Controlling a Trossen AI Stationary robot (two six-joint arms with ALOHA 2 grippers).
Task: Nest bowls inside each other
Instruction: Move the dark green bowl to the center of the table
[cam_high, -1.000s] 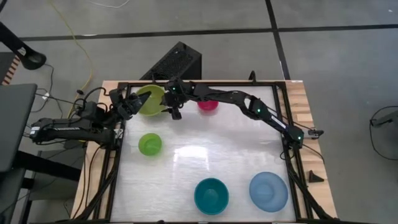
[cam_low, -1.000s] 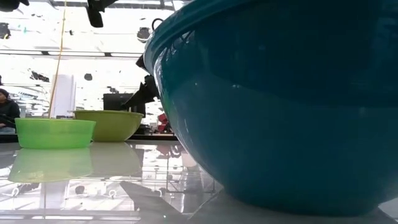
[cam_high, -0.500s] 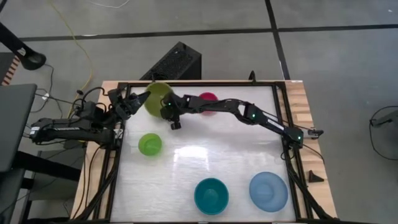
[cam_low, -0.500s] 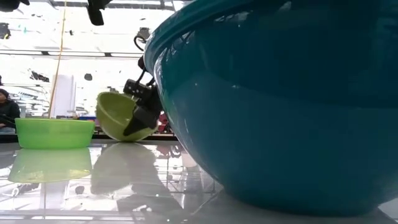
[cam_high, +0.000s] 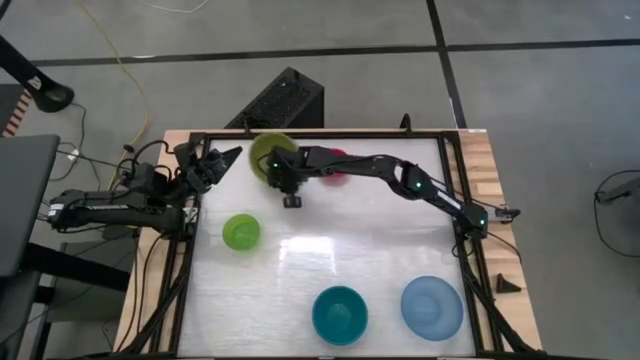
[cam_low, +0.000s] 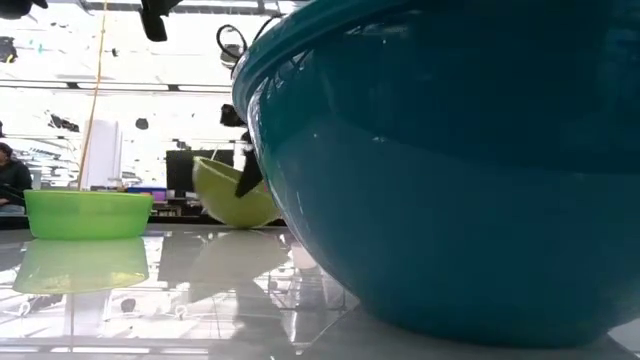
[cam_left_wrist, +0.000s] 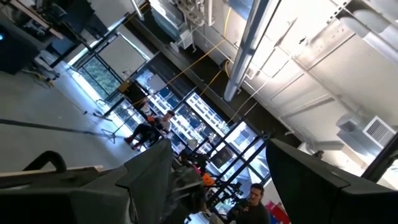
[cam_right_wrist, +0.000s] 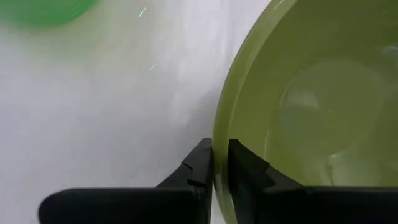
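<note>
The large olive-green bowl (cam_high: 266, 154) sits tilted at the table's far left, with my right gripper (cam_high: 283, 172) shut on its rim. The low view shows the same olive-green bowl (cam_low: 232, 196) tipped, its low side down at the table top. Behind my right arm a small magenta bowl (cam_high: 337, 158) peeks out. A small bright green bowl (cam_high: 241, 231) rests on its base at the left. Along the near edge stand a teal bowl (cam_high: 340, 315) and a light blue bowl (cam_high: 432, 307). My left gripper (cam_high: 224, 157) hangs open just left of the olive bowl, touching nothing. My right gripper pinches the olive-green bowl's rim (cam_right_wrist: 219, 140) on its near-right side, one finger (cam_right_wrist: 199, 165) outside the wall and the other finger (cam_right_wrist: 244, 167) inside. The fingers come slanting down from above. The bowl sits tilted in the hold; whether it is clear of the table I cannot tell.
A black frame rail (cam_high: 300, 134) runs along the table's far edge close behind the olive bowl. The white table top (cam_high: 330, 245) lies bare between the far bowls and the near ones. In the low view the teal bowl (cam_low: 450, 170) fills the foreground.
My right gripper has shut on the olive-green bowl's rim, tipped steeper and moved toward the table's right. The bowl, flat on its base a second ago, has tipped up on its side and shifted right, away from my left gripper.
</note>
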